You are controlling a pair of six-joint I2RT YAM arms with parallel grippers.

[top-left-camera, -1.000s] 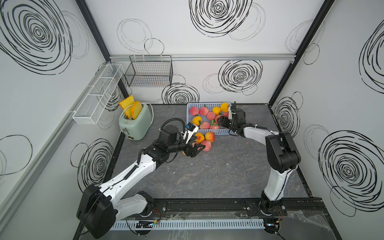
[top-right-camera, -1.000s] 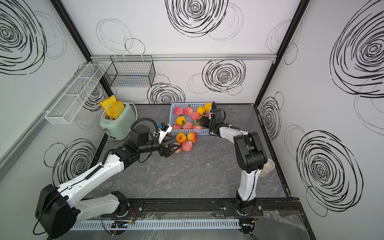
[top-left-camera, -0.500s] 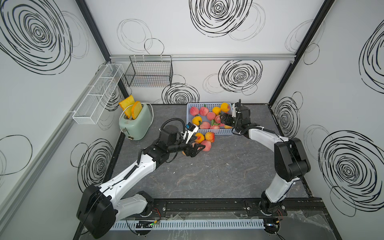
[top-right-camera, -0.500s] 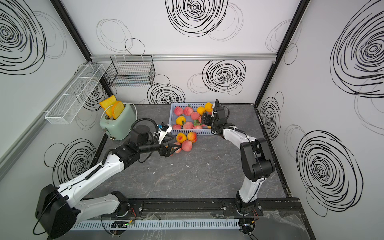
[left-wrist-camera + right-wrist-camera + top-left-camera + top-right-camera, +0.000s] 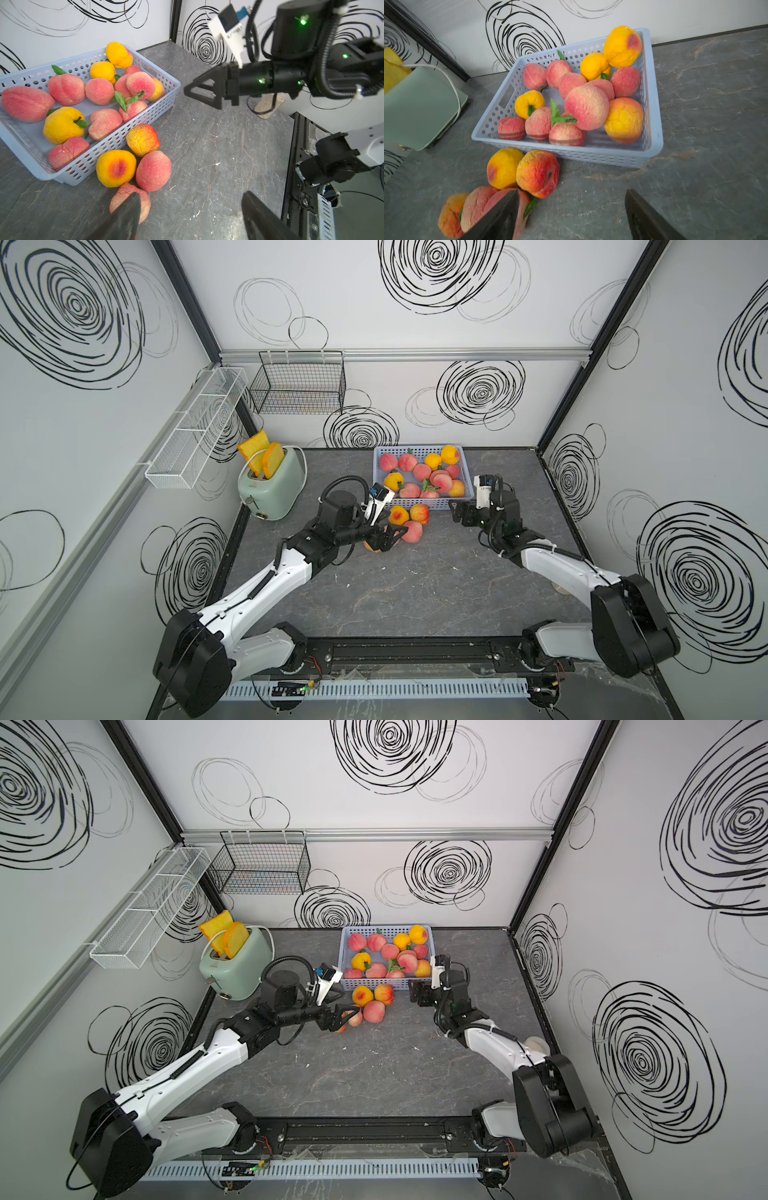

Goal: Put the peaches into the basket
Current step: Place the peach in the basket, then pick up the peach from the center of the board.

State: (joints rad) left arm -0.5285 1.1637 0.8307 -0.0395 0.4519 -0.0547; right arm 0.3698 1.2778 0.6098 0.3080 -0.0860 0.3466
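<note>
Taking the counter (image 5: 415, 597) from above with its far edge at 12 o'clock, the near middle around 6 lies bare. At 12 the basket (image 5: 419, 502) is open on top but crowded inside. Loose peaches (image 5: 412, 531) crowd just before its near wall. The left pincer (image 5: 390, 537), jaws apart, flanks them at 9, and the right pincer (image 5: 457, 512), jaws apart, stands off at 3 across a bare strip. The toaster (image 5: 272, 489) fills 10.

Showing bright, even, diffuse light w/ soft shadows; bending at wide-angle edges; blurring right gripper (image 5: 572, 192) up close.
</note>
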